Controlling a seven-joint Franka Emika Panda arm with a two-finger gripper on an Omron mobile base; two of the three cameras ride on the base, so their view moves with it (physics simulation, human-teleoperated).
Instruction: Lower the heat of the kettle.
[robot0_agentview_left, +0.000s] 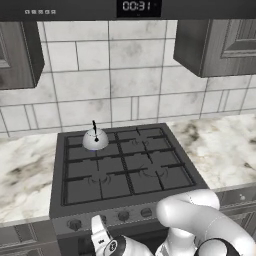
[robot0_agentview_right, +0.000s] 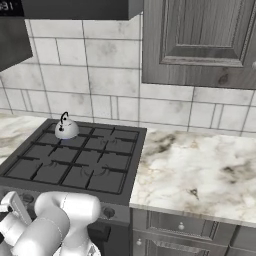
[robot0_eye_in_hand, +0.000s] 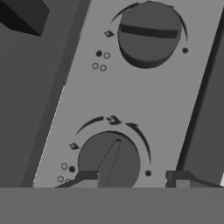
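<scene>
Kettle (robot0_agentview_left: 95, 139) on my stove's (robot0_agentview_left: 125, 165) back-left burner, my gripper (robot0_eye_in_hand: 131, 177) low at the front panel, jaws spread either side of a knob (robot0_eye_in_hand: 109, 159), not visibly pinching it.

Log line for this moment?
kettle: back-left burner | gripper: jaws astride lower knob, not gripping | upper knob: untouched

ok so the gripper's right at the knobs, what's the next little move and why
Probably finish closing on the lower knob, then turn it. In the hand view the fingertips sit on either side of that knob, with its ridge between them and the jaws not yet tight. The kettle stands on the stove's back left burner.
</scene>
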